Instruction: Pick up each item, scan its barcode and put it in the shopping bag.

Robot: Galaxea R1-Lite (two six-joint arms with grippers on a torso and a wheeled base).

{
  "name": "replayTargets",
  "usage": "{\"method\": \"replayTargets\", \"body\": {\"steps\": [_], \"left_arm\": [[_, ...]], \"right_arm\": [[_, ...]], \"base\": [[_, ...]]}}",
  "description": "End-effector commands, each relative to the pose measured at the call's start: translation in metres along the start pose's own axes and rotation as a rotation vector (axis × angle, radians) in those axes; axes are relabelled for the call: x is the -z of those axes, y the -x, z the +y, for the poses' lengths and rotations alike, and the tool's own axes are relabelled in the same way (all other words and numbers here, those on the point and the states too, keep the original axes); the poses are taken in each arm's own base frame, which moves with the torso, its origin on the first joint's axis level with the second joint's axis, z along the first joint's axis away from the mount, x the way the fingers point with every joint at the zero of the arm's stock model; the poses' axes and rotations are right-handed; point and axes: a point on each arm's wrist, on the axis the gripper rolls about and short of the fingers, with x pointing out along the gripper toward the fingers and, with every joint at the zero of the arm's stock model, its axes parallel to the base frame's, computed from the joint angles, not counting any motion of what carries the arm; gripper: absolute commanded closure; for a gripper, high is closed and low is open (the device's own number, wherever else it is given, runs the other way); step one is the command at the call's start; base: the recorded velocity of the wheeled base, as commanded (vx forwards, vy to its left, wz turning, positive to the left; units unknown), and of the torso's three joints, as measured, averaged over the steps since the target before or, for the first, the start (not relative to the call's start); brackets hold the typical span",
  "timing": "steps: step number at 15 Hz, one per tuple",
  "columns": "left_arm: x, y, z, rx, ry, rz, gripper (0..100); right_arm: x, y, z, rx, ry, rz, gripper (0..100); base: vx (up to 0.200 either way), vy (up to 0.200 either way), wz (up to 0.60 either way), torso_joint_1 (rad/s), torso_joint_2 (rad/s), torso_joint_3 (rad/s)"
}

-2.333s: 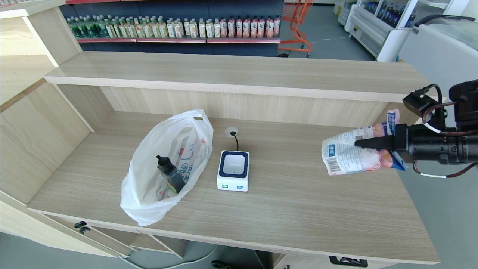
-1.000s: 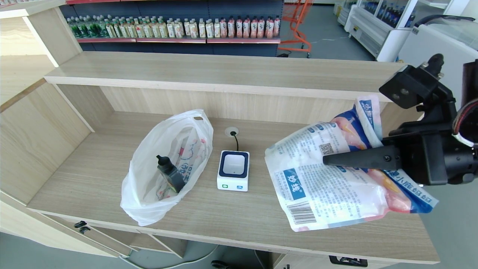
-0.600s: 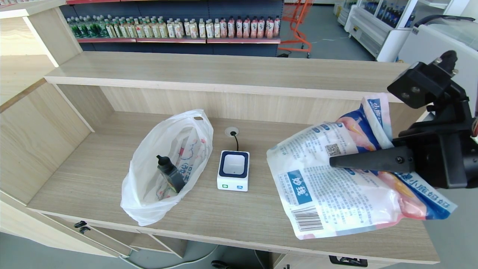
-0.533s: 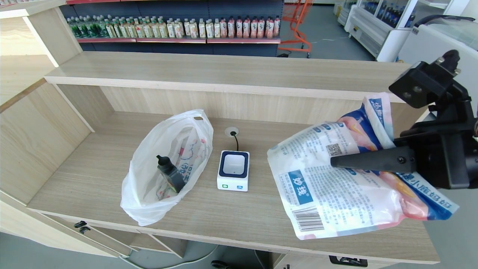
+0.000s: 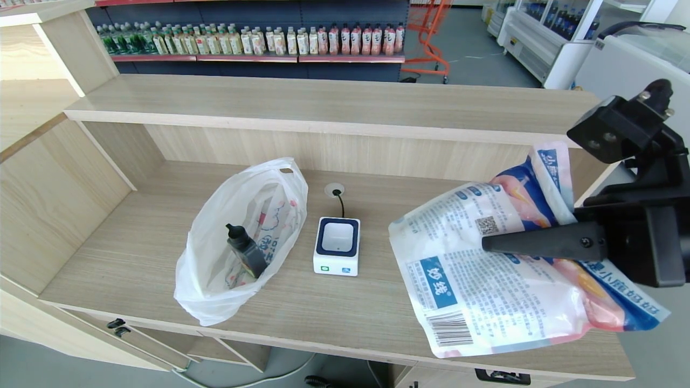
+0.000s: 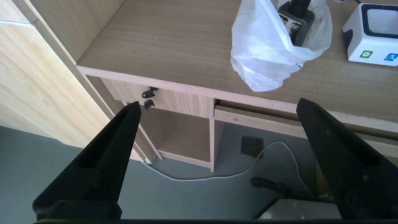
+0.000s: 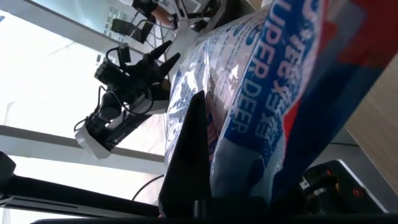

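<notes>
Right jaws are clamped across the upper part of a big white, blue and pink plastic snack pouch. It's held up over the right end of the light wooden worktop. The printed back is turned up, so the barcode in its near corner faces away from the small white box scanner with the dark-rimmed window. I reckon it needs flipping on the way over.

The scanner sits mid-worktop, well apart from the pouch, with bare wood between. Just beside it on the left slumps the thin white plastic shopping bag, mouth open, with a black bottle inside. The raised back ledge boxes things in behind.

Left jaws are spread wide and empty, out past the front edge at the bag's end.
</notes>
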Motion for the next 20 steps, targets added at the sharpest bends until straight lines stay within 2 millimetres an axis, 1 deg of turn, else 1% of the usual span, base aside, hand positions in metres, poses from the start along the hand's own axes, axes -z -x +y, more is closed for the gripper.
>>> {"method": "replayTargets", "body": {"steps": [1, 3, 4, 5, 6, 7, 8, 9, 10, 11, 12, 15, 18, 20], "left_arm": [[0.000, 0.000, 0.000, -0.001, 0.000, 0.000, 0], [0.000, 0.000, 0.000, -0.001, 0.000, 0.000, 0], [0.000, 0.000, 0.000, -0.001, 0.000, 0.000, 0], [0.000, 0.000, 0.000, -0.001, 0.000, 0.000, 0], [0.000, 0.000, 0.000, -0.001, 0.000, 0.000, 0], [0.000, 0.000, 0.000, -0.001, 0.000, 0.000, 0], [0.000, 0.000, 0.000, -0.001, 0.000, 0.000, 0], [0.000, 0.000, 0.000, -0.001, 0.000, 0.000, 0], [0.000, 0.000, 0.000, -0.001, 0.000, 0.000, 0], [0.000, 0.000, 0.000, -0.001, 0.000, 0.000, 0], [0.000, 0.000, 0.000, -0.001, 0.000, 0.000, 0], [0.000, 0.000, 0.000, -0.001, 0.000, 0.000, 0], [0.000, 0.000, 0.000, -0.001, 0.000, 0.000, 0], [0.000, 0.000, 0.000, -0.001, 0.000, 0.000, 0]], "right_arm": [[0.000, 0.001, 0.001, -0.001, 0.004, -0.002, 100], [0.002, 0.002, 0.001, 0.006, 0.030, -0.004, 100], [0.004, 0.005, 0.002, 0.033, 0.083, -0.010, 100], [0.008, 0.007, -0.001, 0.098, 0.159, -0.017, 100], [0.014, 0.012, -0.008, 0.253, 0.321, -0.017, 100], [0.016, 0.015, -0.010, 0.308, 0.371, -0.012, 100], [0.018, 0.023, -0.018, 0.472, 0.520, 0.013, 100], [0.023, 0.037, -0.018, 0.634, 0.628, 0.041, 100], [0.027, 0.041, -0.016, 0.692, 0.630, 0.045, 100], [0.028, 0.042, -0.016, 0.704, 0.631, 0.047, 100], [0.031, 0.048, -0.018, 0.836, 0.707, 0.097, 100], [0.038, 0.051, -0.020, 0.879, 0.802, 0.165, 100], [0.036, 0.059, -0.017, 0.937, 0.908, 0.204, 100], [0.035, 0.056, -0.018, 0.922, 0.921, 0.210, 100]], "base": [[0.000, 0.000, 0.00, 0.000, 0.00, 0.000], [0.000, 0.000, 0.00, 0.000, 0.00, 0.000], [0.000, 0.000, 0.00, 0.000, 0.00, 0.000], [0.000, 0.000, 0.00, 0.000, 0.00, 0.000], [0.000, 0.000, 0.00, 0.000, 0.00, 0.000], [0.000, 0.000, 0.00, 0.000, 0.00, 0.000], [0.000, 0.000, 0.00, 0.000, 0.00, 0.000], [0.000, 0.000, 0.00, 0.000, 0.00, 0.000], [0.000, 0.000, 0.00, 0.000, 0.00, 0.000], [0.000, 0.000, 0.00, 0.000, 0.00, 0.000], [0.000, 0.000, 0.00, 0.000, 0.00, 0.000], [0.000, 0.000, 0.00, 0.000, 0.00, 0.000], [0.000, 0.000, 0.00, 0.000, 0.00, 0.000], [0.000, 0.000, 0.00, 0.000, 0.00, 0.000]]}}
